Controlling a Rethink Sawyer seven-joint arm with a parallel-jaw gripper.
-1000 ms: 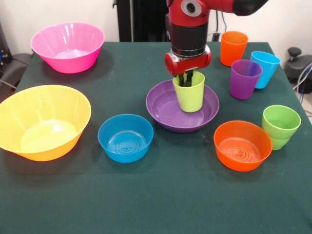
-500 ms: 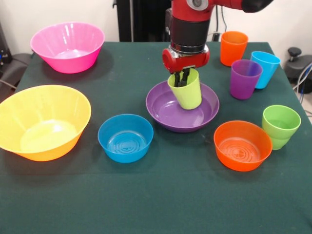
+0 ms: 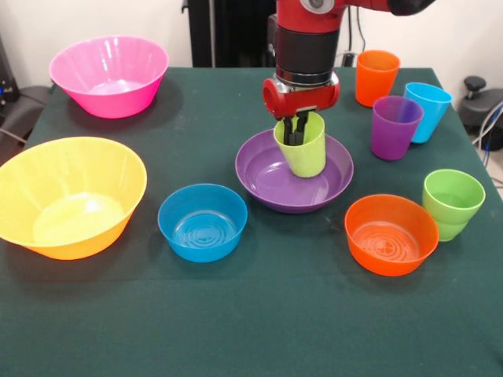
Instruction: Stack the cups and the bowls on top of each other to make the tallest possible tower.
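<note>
Taking the wide purple bowl (image 3: 292, 174) at the middle of the dark green table (image 3: 251, 314) as the clock's centre, the other pieces ring it with open cloth between. The big pink bowl (image 3: 109, 74) sits at about ten o'clock near the far left corner. The big yellow-orange bowl (image 3: 69, 195) lies at nine o'clock by the left edge, and the small blue bowl (image 3: 203, 221) rests near the purple one at about eight. The small orange bowl (image 3: 391, 233) is at about four o'clock, with the green cup (image 3: 452, 203) just beside it at its right. The purple cup (image 3: 395, 126) stands at two o'clock, the light blue cup (image 3: 427, 111) just behind it, seemingly touching, and the orange cup (image 3: 376, 77) stands further back at one o'clock. All these cups are upright with mouths up, and none sits on the straight line from the arm down to the bowl.

The red and black arm (image 3: 308, 47) comes down from the top edge, nearly vertical, its red wrist ring directly above the bowl. The gripper (image 3: 295, 129) reaches into the lime-yellow cup (image 3: 302, 147), its dark fingers (image 3: 288, 130) both inside the cup, not pinching its wall.

That cup is smooth, tapered, mouth up and slightly tilted, its base low inside the purple bowl, right of the bowl's middle; whether the base touches the floor cannot be told.
</note>
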